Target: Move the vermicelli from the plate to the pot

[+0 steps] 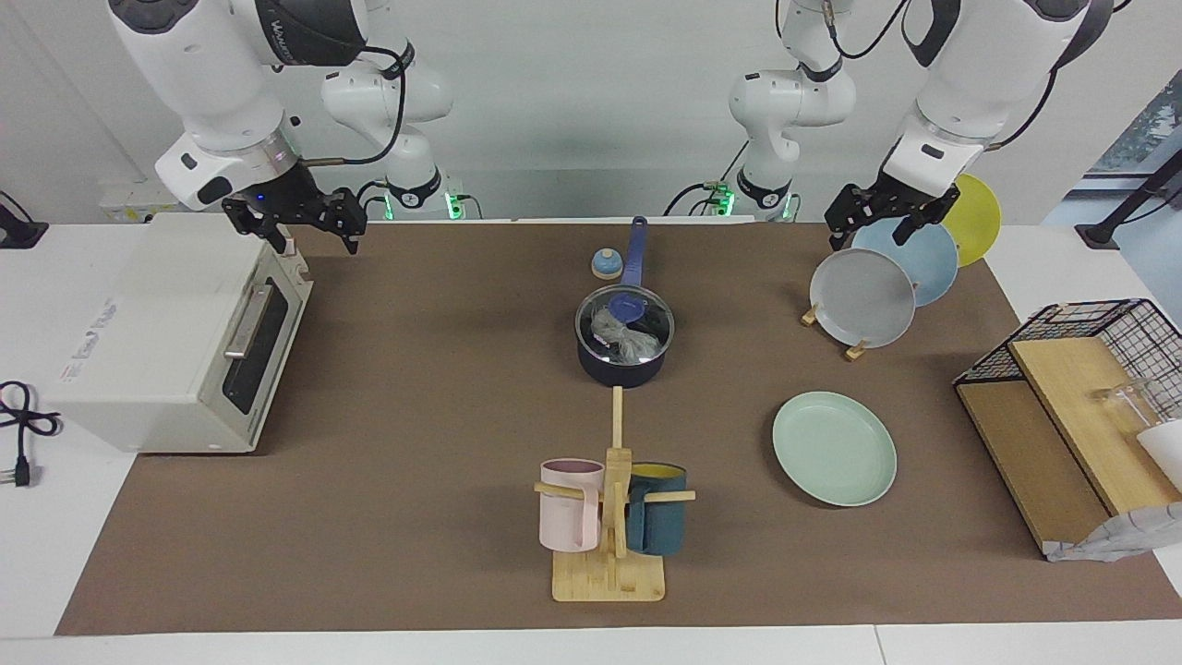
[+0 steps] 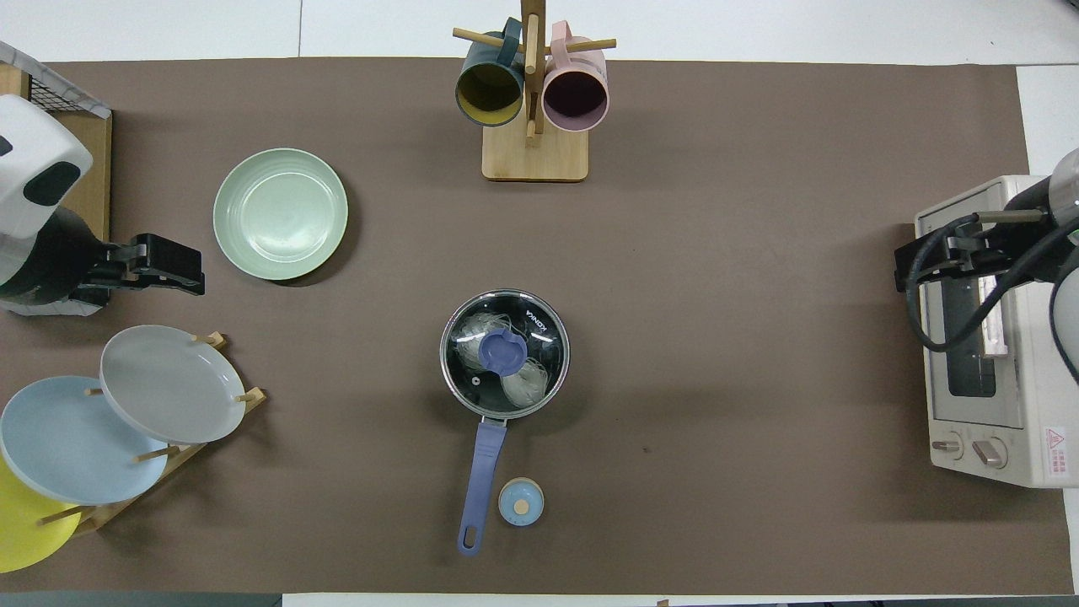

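The dark navy pot (image 1: 625, 356) (image 2: 504, 354) stands mid-table with its long blue handle pointing toward the robots. A glass lid with a blue knob (image 2: 503, 351) covers it. The vermicelli (image 1: 628, 344) (image 2: 524, 388) lies inside, visible through the glass. The mint-green plate (image 1: 834, 448) (image 2: 280, 213) lies bare, farther from the robots toward the left arm's end. My left gripper (image 1: 868, 236) (image 2: 194, 275) hangs open beyond the plate rack, holding nothing. My right gripper (image 1: 316, 242) (image 2: 906, 270) is open and empty by the toaster oven.
A toaster oven (image 1: 175, 332) sits at the right arm's end. A wooden mug tree (image 1: 609, 517) holds a pink and a teal mug. The plate rack (image 1: 863, 296) carries grey, blue and yellow plates. A small blue knob-shaped thing (image 1: 606, 264) lies beside the pot handle. A wire basket (image 1: 1080, 388) holds boards.
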Motion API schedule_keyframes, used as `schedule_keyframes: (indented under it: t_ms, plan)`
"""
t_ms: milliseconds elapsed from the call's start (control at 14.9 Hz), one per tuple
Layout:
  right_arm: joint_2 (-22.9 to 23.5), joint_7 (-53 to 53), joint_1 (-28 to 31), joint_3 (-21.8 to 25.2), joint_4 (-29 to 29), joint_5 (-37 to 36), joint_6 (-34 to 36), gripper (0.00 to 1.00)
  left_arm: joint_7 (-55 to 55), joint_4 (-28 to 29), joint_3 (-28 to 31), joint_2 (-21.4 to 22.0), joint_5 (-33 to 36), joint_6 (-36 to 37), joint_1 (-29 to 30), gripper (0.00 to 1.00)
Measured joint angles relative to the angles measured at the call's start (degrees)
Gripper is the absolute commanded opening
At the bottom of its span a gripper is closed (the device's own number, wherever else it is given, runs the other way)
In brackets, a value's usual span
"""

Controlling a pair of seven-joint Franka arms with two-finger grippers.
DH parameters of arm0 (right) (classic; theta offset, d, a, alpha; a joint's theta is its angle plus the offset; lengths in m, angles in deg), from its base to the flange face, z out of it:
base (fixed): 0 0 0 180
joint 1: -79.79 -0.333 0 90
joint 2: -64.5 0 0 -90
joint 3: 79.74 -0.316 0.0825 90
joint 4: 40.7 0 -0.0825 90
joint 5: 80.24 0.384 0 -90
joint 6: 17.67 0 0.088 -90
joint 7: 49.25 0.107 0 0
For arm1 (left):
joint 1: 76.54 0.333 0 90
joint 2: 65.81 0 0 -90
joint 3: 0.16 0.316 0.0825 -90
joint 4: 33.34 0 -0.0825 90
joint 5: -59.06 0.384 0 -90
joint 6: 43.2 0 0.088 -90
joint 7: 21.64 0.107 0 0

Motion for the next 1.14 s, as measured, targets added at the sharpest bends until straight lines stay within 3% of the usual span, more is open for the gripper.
schedule_keyframes:
  t_ms: [335,1139]
  plan:
    - [0.0,-1.34,2.74,0.16,0.0,0.0,0.0,1.0,0.0,0.0,0.0,0.0,0.0,0.0,0.0,1.0]
    - [-0.41,-3.57,2.78,-1.53,-0.2,0.47,0.0,1.0,0.0,0.0,0.0,0.0,0.0,0.0,0.0,1.0]
